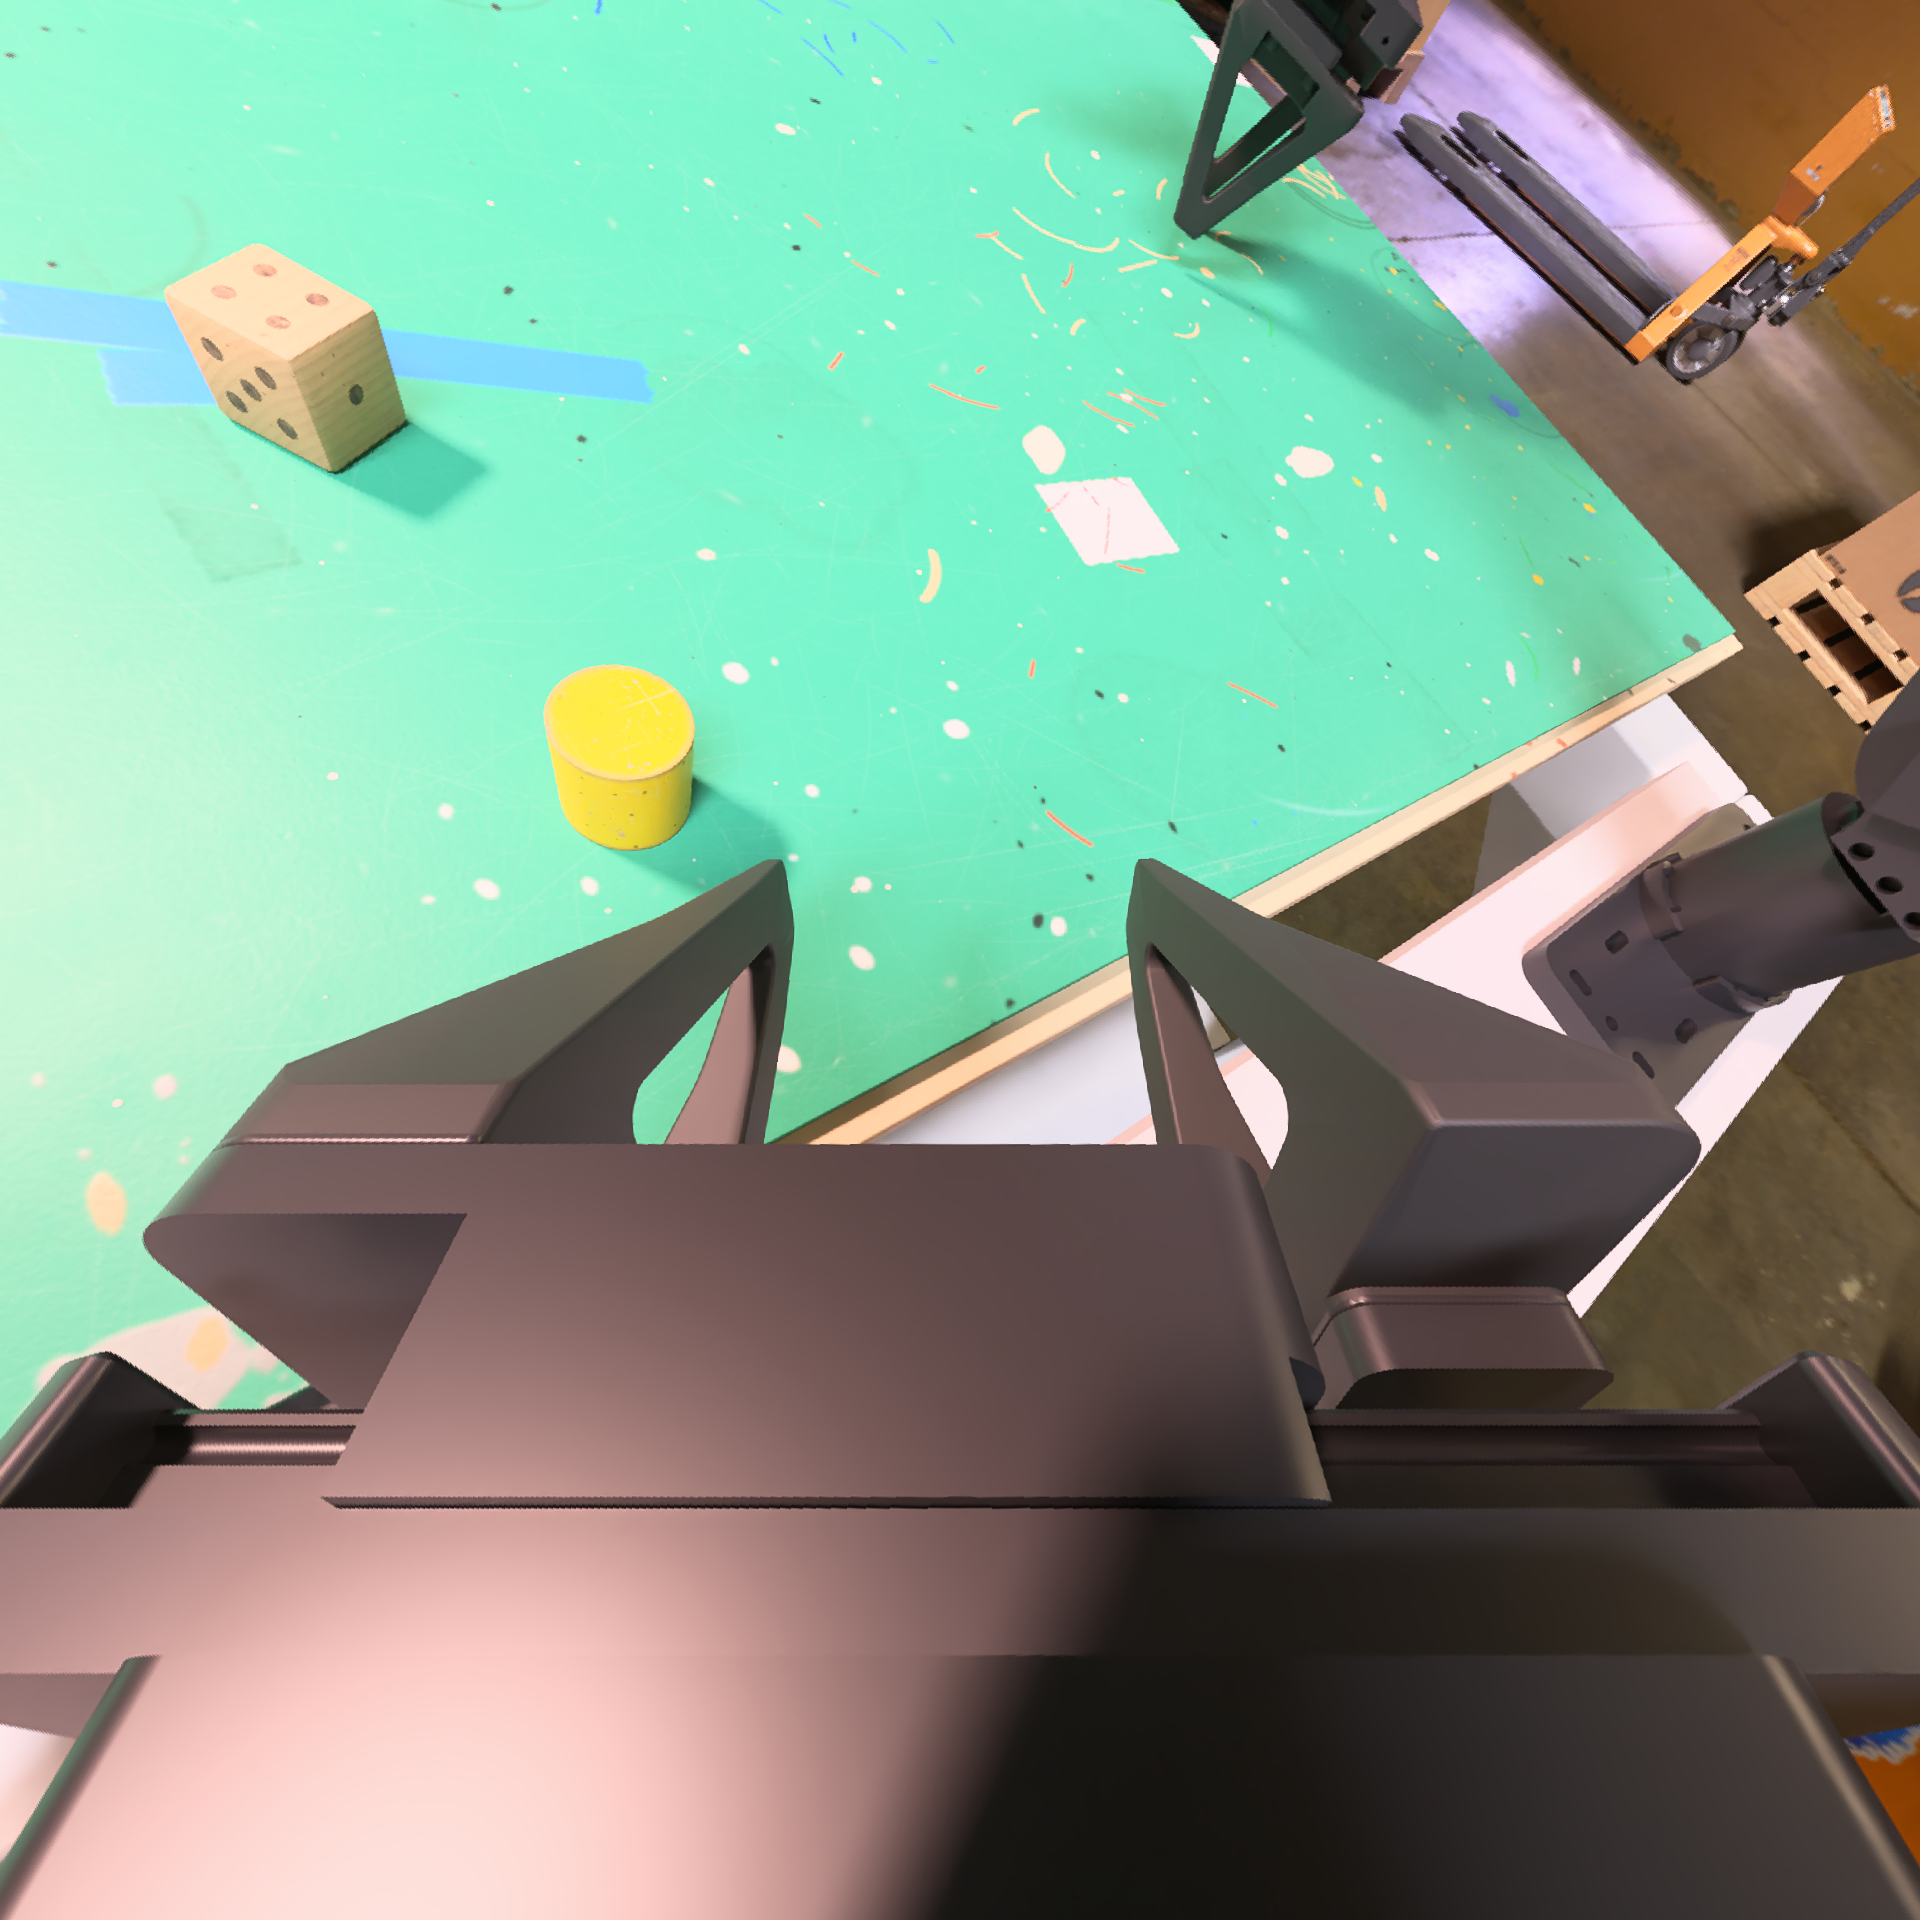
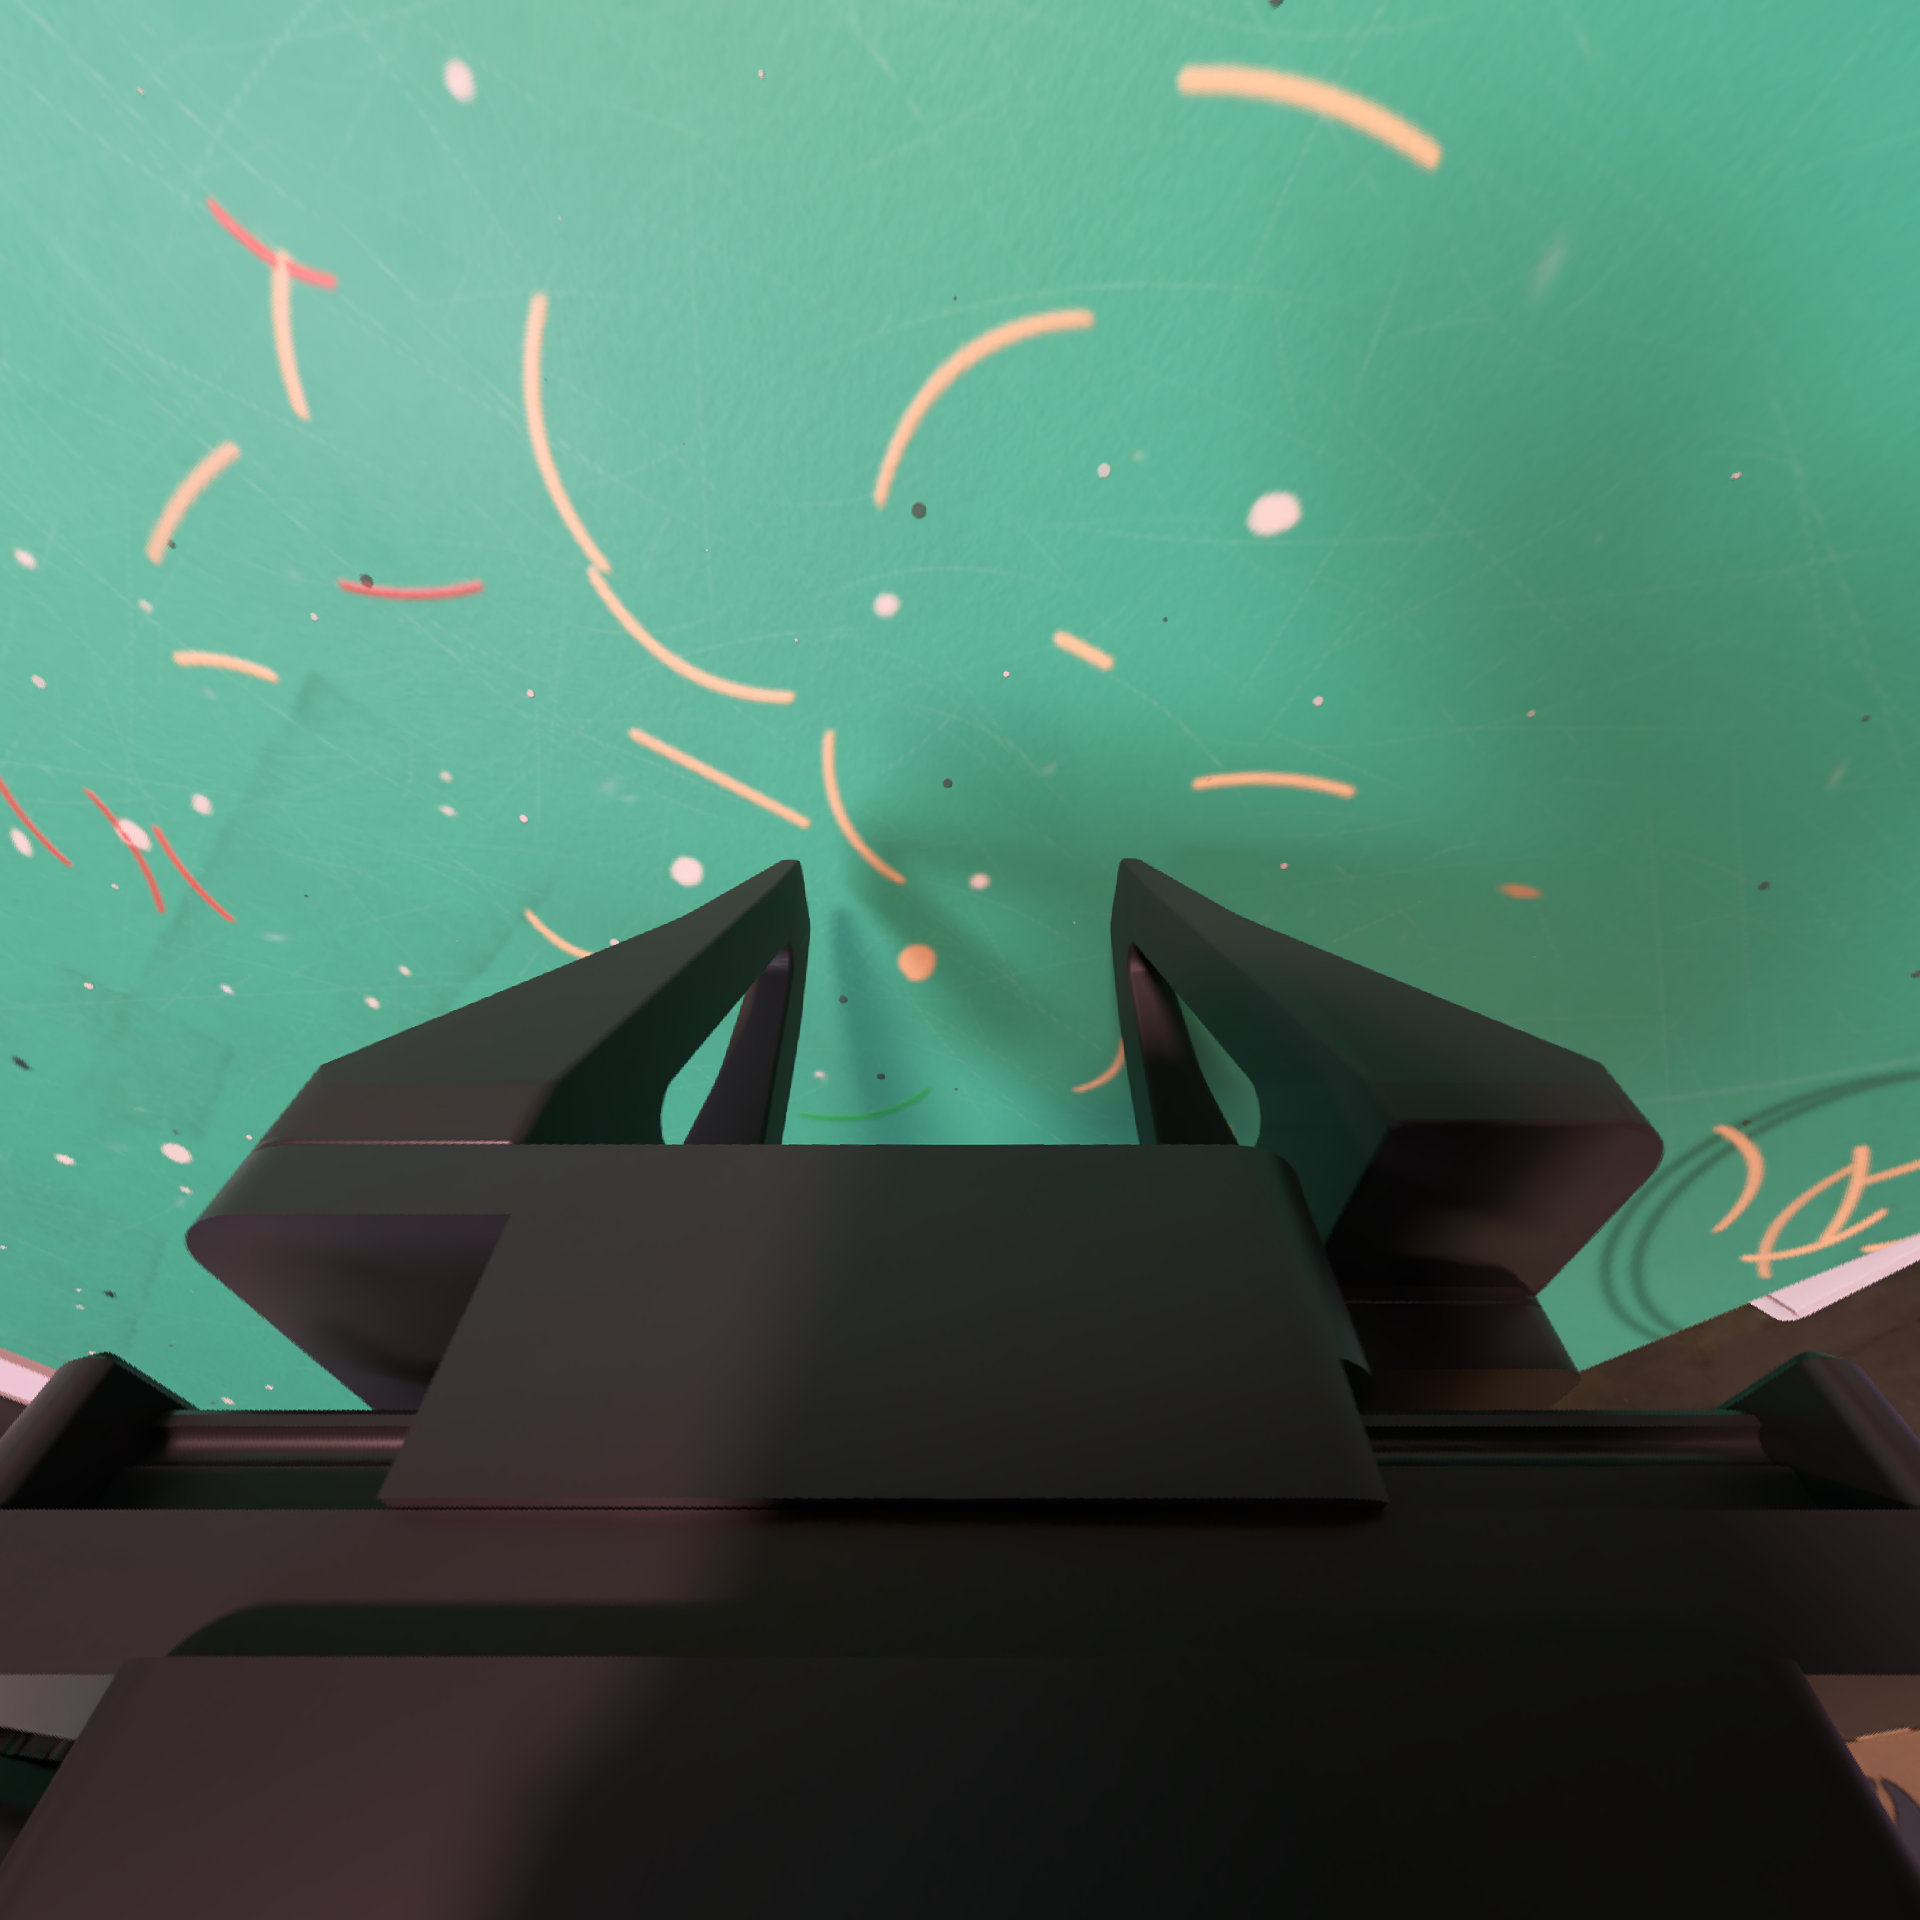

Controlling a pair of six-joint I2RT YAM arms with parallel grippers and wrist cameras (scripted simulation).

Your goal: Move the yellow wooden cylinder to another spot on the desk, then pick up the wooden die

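A short yellow wooden cylinder (image 1: 620, 755) stands upright on the green desk (image 1: 935, 644), just ahead and left of my left gripper (image 1: 961, 873), which is open and empty above the desk's near edge. A wooden die (image 1: 286, 355) with dark and reddish pips sits farther off at the upper left, on a strip of blue tape (image 1: 520, 364). My right gripper (image 2: 961, 873) is open and empty, close above bare desk (image 2: 1039, 416). It also shows in the left wrist view (image 1: 1205, 223) at the far edge. Neither object shows in the right wrist view.
The desk edge (image 1: 1299, 883) runs diagonally on the right, with a white frame (image 1: 1621, 790) below it. The other arm's base (image 1: 1714, 935) sits there. On the floor beyond are an orange pallet jack (image 1: 1704, 281) and a wooden crate (image 1: 1839, 634). A white patch (image 1: 1107, 520) marks the desk.
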